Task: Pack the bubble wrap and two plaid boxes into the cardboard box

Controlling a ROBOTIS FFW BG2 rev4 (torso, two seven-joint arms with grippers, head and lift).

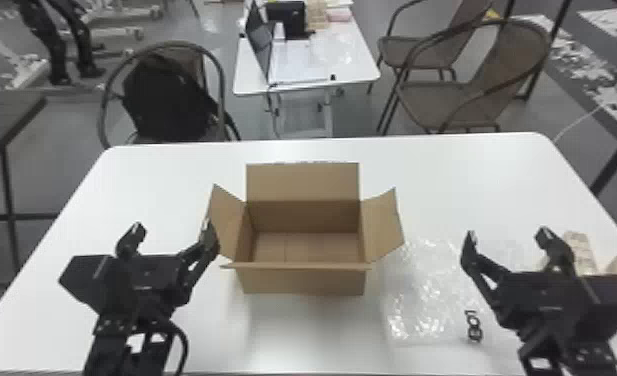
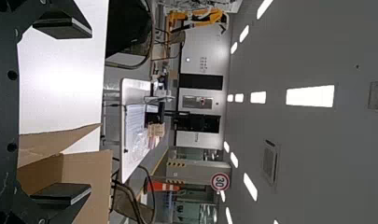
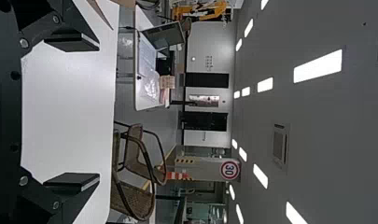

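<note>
Right jaws [image 1: 507, 234] gape near bubble wrap [image 1: 424, 287] (dark characters [image 1: 473, 326] by it).

There is room to pass down from above into the cardboard box [image 1: 304, 280], but its right flap [image 1: 383, 224] bars a low sideways way from the bubble wrap [image 1: 422, 290], and its left flap [image 1: 226, 220] stands near the left gripper [image 1: 173, 226].

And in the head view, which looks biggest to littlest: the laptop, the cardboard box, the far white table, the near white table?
1. Near white table
2. Cardboard box
3. Far white table, which looks smaller partly because it's farther away
4. Laptop
</note>
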